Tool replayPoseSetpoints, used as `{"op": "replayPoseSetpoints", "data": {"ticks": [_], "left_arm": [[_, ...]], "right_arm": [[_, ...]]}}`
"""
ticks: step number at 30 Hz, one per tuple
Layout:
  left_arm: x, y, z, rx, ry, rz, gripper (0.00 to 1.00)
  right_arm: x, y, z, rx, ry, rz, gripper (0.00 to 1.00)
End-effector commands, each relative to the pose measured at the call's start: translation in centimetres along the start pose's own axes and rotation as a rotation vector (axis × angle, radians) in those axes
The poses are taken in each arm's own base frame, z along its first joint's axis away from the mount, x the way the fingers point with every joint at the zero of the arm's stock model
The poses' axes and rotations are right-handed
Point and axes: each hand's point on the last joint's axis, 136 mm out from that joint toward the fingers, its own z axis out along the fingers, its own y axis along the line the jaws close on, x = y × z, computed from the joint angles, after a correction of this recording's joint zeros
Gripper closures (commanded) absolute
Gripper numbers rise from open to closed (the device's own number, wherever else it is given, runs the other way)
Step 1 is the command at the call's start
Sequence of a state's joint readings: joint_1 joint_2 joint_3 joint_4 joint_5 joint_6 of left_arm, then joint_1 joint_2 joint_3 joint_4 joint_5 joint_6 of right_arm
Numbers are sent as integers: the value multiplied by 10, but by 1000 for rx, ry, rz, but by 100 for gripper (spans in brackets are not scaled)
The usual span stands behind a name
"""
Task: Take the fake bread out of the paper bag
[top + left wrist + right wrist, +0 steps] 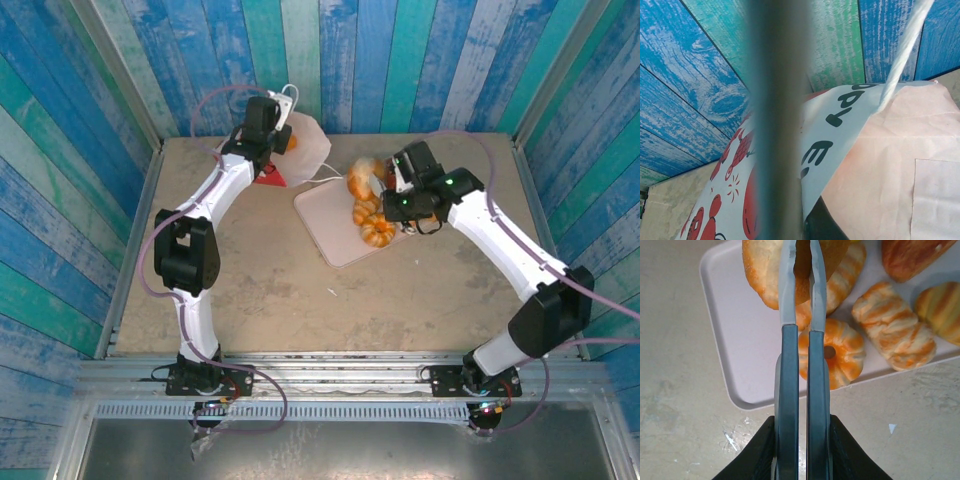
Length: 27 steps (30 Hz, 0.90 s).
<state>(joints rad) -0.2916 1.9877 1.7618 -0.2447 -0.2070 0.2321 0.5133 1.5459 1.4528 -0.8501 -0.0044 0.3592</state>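
right wrist view: what has the right gripper (801,250) got?
— it's pinched nearly shut on the large golden bread, above the pale tray (740,340) holding other fake bread (890,335).
— and the left gripper (265,150)?
— closed on the paper bag (730,200), far-left on the table (260,300).

Right gripper (802,249) above pale tray (740,365).
Jaws nearly together, pinching large golden bread. On the tray: twisted ring (846,356), striped croissant (892,335), oval bun (760,275).
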Motion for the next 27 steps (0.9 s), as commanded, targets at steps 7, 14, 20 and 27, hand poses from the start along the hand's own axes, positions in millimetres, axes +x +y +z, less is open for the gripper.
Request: {"op": "replayPoseSetpoints", "data": {"ticks": [7,14,20,27], "left_arm": [[-23,10,-8,-11,-46,-39,100],[-22,9,-8,-6,-45,-42,100],[-23,10,-9,-10,-46,-40,100],[-21,9,-7,-4,-43,-41,100]], "right_arm": [[-7,32,37,-50,30,-53,100],[-10,60,57,-73,55,-102,99],[-8,60,72,-53,80,-97,99],[5,47,89,7,124,-51,99]]}}
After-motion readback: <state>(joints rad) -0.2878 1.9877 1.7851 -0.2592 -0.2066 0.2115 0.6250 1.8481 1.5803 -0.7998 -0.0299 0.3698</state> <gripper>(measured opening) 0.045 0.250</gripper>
